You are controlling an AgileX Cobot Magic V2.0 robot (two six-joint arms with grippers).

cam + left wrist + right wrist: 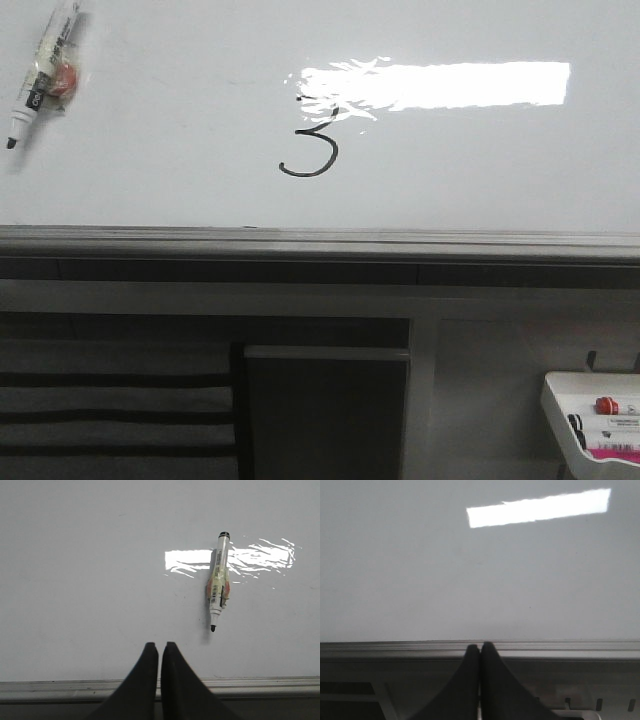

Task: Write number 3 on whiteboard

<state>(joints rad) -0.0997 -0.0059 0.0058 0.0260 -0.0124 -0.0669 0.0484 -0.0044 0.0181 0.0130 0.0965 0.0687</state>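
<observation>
Front view: the large glossy white whiteboard (150, 120) fills the upper half of the frame, bounded below by a grey metal edge rail (320, 243). A bright rectangular patch of light glare (440, 84) lies right of centre. The small handwritten number 3 in thin black ink (310, 140) sits near the middle of the board, its short top stroke touching the lower left corner of the glare and its rounded lower curve hooking leftward. A white marker pen with a black tip and an orange-red patch on its barrel (45, 70) lies tilted on the board at the upper left, tip pointing down-left, well apart from the digit. Below the rail, at the lower right, a small white tray (560, 410) holds further markers, one with a red cap (608, 405).

Left wrist view: the black left pincer (159, 652) has its two fingertips almost touching, with only a thin gap between them and nothing held. It hovers over the bare board near the rail; the marker pen (219, 582) lies apart from it, partly across the glare.

Right wrist view: the black right pincer (480, 652) is closed, fingertips pressed together and empty, positioned over the edge rail (545, 647).
</observation>
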